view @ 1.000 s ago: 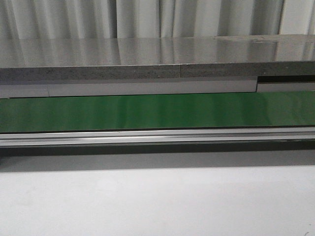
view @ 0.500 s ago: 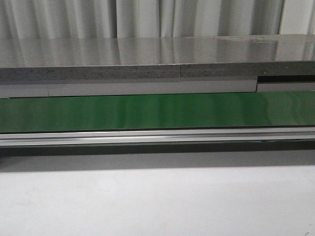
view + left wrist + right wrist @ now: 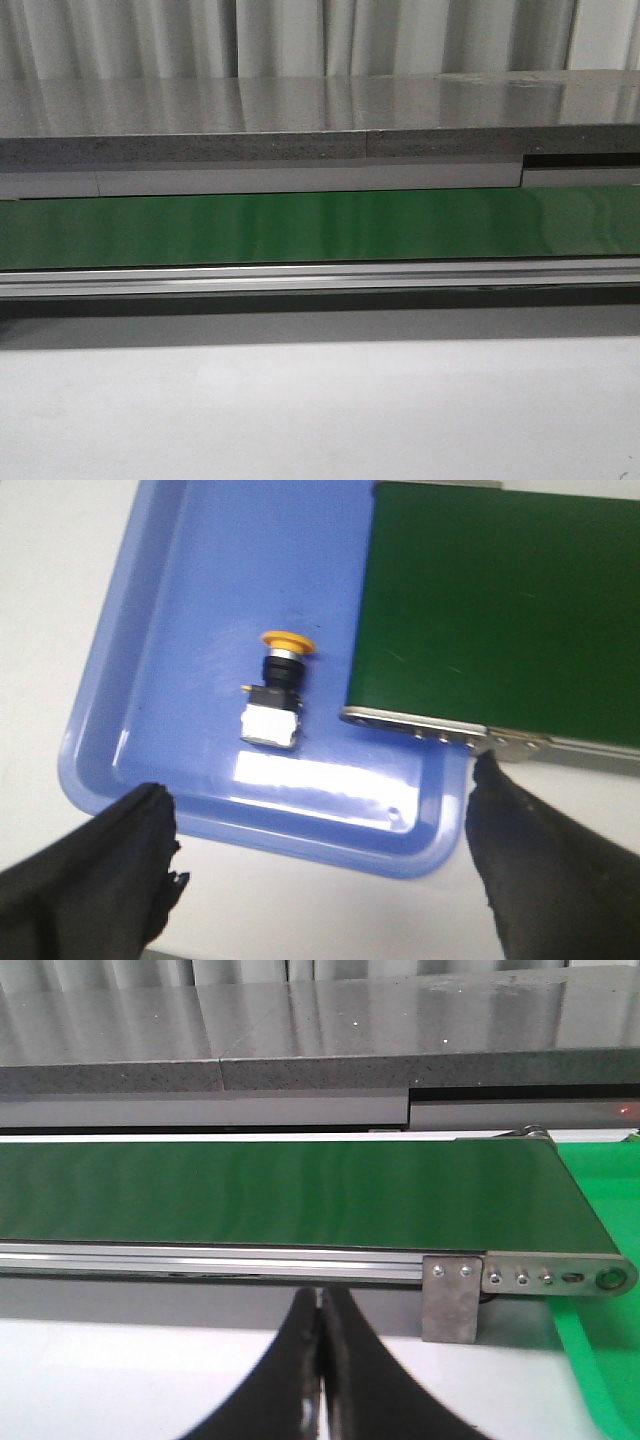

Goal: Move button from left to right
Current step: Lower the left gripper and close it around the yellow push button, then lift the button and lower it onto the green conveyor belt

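The button (image 3: 277,688) lies on its side in a blue tray (image 3: 150,650) in the left wrist view; it has an orange-yellow cap, a dark body and a white base. My left gripper (image 3: 323,798) is open and empty, its black fingers (image 3: 120,870) spread wide over the tray's near rim, short of the button. My right gripper (image 3: 320,1310) is shut and empty, its fingertips pressed together above the white table in front of the belt. Neither gripper nor the button shows in the front view.
A green conveyor belt (image 3: 320,225) with an aluminium side rail (image 3: 320,277) runs across the table. Its end overhangs the blue tray (image 3: 500,610). The belt's other end (image 3: 560,1275) has a metal bracket beside a green surface (image 3: 605,1350). A grey stone counter (image 3: 300,120) stands behind.
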Controlling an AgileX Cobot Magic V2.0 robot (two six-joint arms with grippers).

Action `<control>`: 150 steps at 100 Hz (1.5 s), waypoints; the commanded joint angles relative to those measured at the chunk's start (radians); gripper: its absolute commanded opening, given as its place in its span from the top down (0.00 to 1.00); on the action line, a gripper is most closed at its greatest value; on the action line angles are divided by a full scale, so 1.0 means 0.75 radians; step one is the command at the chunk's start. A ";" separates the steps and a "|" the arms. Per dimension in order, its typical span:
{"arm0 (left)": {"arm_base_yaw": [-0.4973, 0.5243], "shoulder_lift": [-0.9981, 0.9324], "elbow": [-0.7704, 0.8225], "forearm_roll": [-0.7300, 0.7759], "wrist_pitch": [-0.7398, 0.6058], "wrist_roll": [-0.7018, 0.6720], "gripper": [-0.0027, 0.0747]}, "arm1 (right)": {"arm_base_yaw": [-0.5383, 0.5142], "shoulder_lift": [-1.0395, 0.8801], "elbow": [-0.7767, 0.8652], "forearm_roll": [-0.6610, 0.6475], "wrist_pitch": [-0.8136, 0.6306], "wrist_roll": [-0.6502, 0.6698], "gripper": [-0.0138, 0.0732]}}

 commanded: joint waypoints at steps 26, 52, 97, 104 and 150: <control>0.172 0.458 -0.254 -0.048 -0.116 0.030 0.23 | -0.003 -0.024 -0.022 -0.006 -0.115 -0.003 0.92; 0.181 0.744 -0.354 -0.063 -0.086 0.033 0.23 | -0.003 -0.024 -0.022 -0.006 -0.115 -0.003 0.92; 0.182 0.924 -0.362 -0.055 -0.115 0.036 0.23 | -0.003 -0.024 -0.022 -0.006 -0.115 -0.003 0.92; 0.182 0.953 -0.366 -0.055 -0.115 0.040 0.23 | -0.003 -0.024 -0.022 -0.006 -0.115 -0.003 0.92; 0.182 1.081 -0.372 -0.052 -0.158 0.040 0.32 | -0.003 -0.024 -0.022 -0.006 -0.115 -0.003 0.92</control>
